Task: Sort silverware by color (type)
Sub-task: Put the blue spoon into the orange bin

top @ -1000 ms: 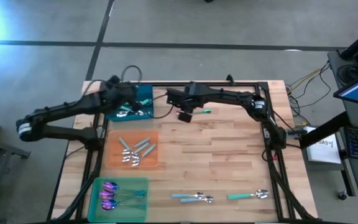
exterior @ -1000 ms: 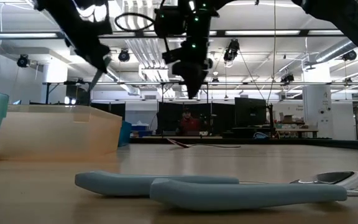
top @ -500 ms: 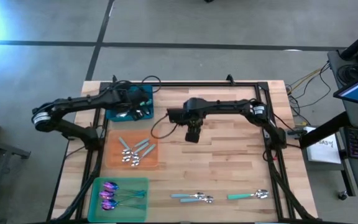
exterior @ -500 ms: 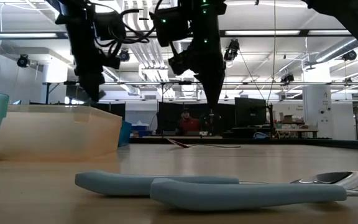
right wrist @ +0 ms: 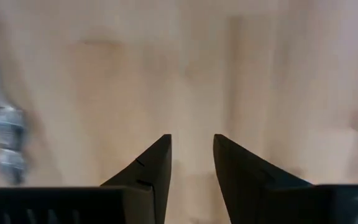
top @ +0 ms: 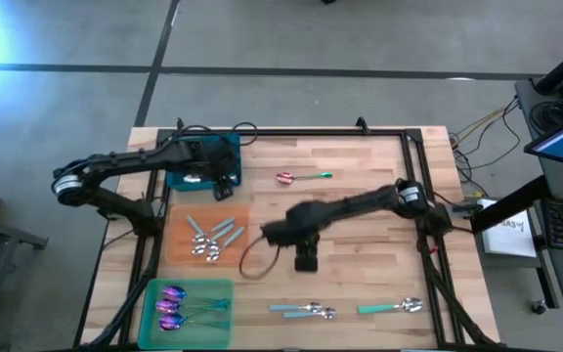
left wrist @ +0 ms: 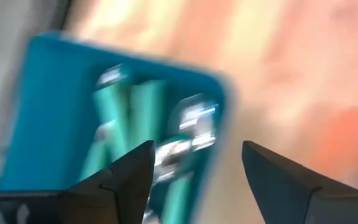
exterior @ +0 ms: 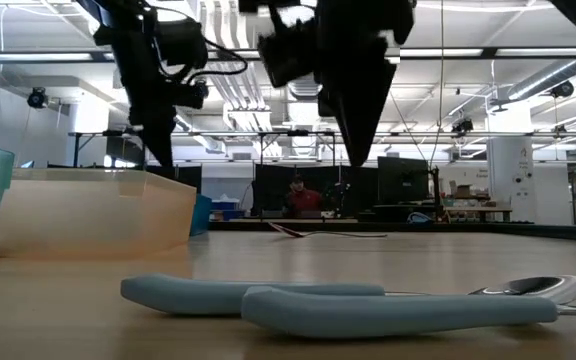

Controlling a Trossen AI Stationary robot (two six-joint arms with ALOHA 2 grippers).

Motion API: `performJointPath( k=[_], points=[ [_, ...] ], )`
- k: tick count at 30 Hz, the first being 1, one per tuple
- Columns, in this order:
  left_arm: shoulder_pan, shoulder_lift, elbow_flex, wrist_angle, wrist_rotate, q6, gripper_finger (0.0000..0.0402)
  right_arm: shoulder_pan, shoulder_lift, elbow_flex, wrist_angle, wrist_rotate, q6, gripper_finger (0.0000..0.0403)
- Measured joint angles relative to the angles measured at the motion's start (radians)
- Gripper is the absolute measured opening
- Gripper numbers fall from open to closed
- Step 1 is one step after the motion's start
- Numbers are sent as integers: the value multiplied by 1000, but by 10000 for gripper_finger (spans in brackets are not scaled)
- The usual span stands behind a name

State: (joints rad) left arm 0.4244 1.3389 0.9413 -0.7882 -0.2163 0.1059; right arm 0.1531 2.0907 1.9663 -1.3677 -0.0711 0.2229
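Teal, orange & green mats mostly filled; you've 3 spoons (top: 302, 311) left on surface (top: 360, 244), both grippers' fingers open, empty.

Both arms are showing dark, near-black links with pale grey bands at the joints. A black cable is looping beside the right gripper (top: 305, 260); more cable is curling behind the left gripper (top: 225, 186). The fingers (right wrist: 148, 171) are tapering to dark wedges.

Left tool (top: 225, 188) spread wide; right tool (top: 305, 261) slightly parted, empty.
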Motion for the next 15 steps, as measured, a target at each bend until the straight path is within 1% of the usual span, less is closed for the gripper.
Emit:
performJointPath(
  k=[2, 4, 9, 11, 15],
  points=[
    [-3, -10, 0, 14, 129, -3, 221, 47, 0, -7, 47, -8, 26, 105],
    [-14, -21, 0, 28, 235, -8, 216, 89, 0, -16, 103, -9, 60, 100],
    [-64, -61, 0, 77, 448, -29, 206, 178, 0, -72, 242, -8, 165, 96],
    [-95, -78, 0, 93, 491, -45, 203, 212, 0, -103, 297, -8, 198, 97],
    [-168, -113, 4, 98, 498, -68, 200, 271, 0, -176, 427, -11, 265, 100]
  ],
)
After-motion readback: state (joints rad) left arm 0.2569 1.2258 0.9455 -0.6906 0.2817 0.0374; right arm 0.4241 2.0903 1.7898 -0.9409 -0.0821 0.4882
